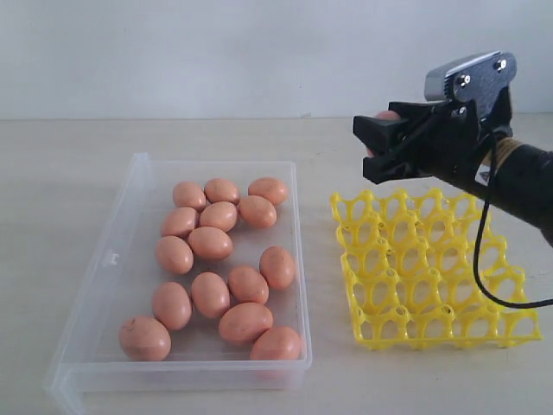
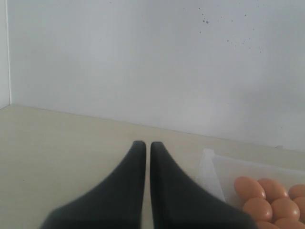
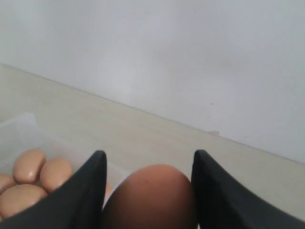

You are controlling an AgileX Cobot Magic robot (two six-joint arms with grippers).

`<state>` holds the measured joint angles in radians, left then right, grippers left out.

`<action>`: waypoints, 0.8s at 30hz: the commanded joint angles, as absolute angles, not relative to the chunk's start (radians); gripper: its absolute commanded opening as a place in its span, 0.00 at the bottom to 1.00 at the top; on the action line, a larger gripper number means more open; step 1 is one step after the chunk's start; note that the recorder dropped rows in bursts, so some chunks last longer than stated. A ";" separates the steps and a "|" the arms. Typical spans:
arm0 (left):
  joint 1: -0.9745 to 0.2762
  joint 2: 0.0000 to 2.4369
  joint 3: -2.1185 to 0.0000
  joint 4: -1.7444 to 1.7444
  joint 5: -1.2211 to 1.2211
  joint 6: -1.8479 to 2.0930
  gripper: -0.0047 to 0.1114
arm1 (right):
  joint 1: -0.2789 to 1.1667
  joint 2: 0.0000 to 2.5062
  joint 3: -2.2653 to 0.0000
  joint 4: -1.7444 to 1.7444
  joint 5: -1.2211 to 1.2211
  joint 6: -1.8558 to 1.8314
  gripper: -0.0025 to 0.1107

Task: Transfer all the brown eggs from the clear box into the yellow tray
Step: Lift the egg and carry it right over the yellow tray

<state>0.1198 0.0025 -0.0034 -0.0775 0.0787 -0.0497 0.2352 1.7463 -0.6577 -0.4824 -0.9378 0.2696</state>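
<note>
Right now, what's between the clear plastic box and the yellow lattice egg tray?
Only bare beige tabletop lies between the clear box and yellow tray, as the exterior view shows.

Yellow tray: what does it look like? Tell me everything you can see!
The yellow tray is bright plastic, an open grid of round cups with little posts between them. You can see the table through its holes. Every cup is empty. It lies flat on the table, to the right of the clear box and not touching it. The robot's right fingers, holding an egg, hang over its far edge.
</note>
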 commanded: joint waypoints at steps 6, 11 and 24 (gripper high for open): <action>0.118 0.000 0.000 -0.086 0.075 -0.059 0.07 | 0.229 1.981 -0.766 -0.494 -1.016 0.256 0.02; 0.118 0.000 0.000 -0.086 0.075 -0.059 0.07 | 0.229 2.047 -0.827 -0.569 -0.980 0.289 0.02; 0.118 0.000 0.000 -0.086 0.077 -0.059 0.07 | 0.229 2.129 -0.850 -0.571 -0.968 0.274 0.02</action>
<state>0.1198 0.0025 -0.0034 -0.0775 0.0787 -0.0497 0.2352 2.1203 -0.8378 -0.5671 -0.9667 0.2820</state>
